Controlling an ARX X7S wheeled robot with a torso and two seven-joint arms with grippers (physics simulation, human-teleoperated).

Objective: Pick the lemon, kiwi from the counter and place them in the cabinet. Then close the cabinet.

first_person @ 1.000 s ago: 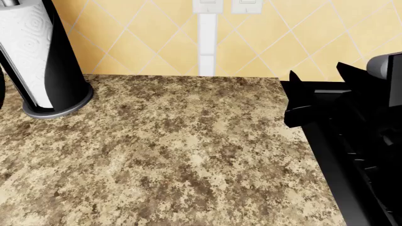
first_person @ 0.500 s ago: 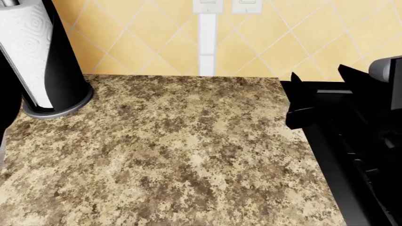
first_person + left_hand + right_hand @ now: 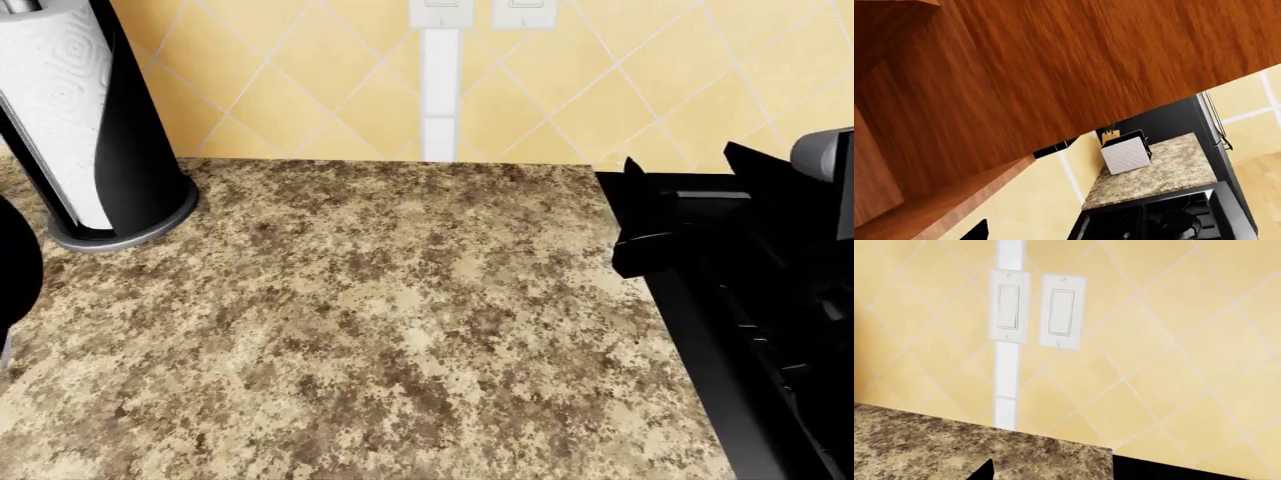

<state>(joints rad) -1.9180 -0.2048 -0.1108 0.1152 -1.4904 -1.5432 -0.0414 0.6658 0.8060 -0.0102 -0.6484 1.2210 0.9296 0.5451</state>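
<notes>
Fruit: neither the lemon nor the kiwi shows in any view; the visible stretch of the counter [image 3: 374,330] carries no fruit, so my guess is both already sit in the cabinet, or lie outside the frames
Cabinet: the left wrist view is filled with reddish-brown wood [image 3: 1054,75], a broad panel close to the camera with a lower edge running beneath it; probably the cabinet body or its door, which would fit the closing step
Left arm: raised high beside that wood, camera looking down past it to a white toaster [image 3: 1126,154] on a far strip of granite and the black stove [image 3: 1167,217] below; only a dark sliver of its body shows at 9 o'clock in the head view
Left claw: just a black tip at the frame edge, so I cannot tell whether it is spread or pressed together
Right arm: held low, aimed at the tiled wall and its twin light switches [image 3: 1034,310]
Right claw: both dark fingers visible, spread apart
Other: paper towel holder [image 3: 94,130] stands at 10 o'clock
</notes>
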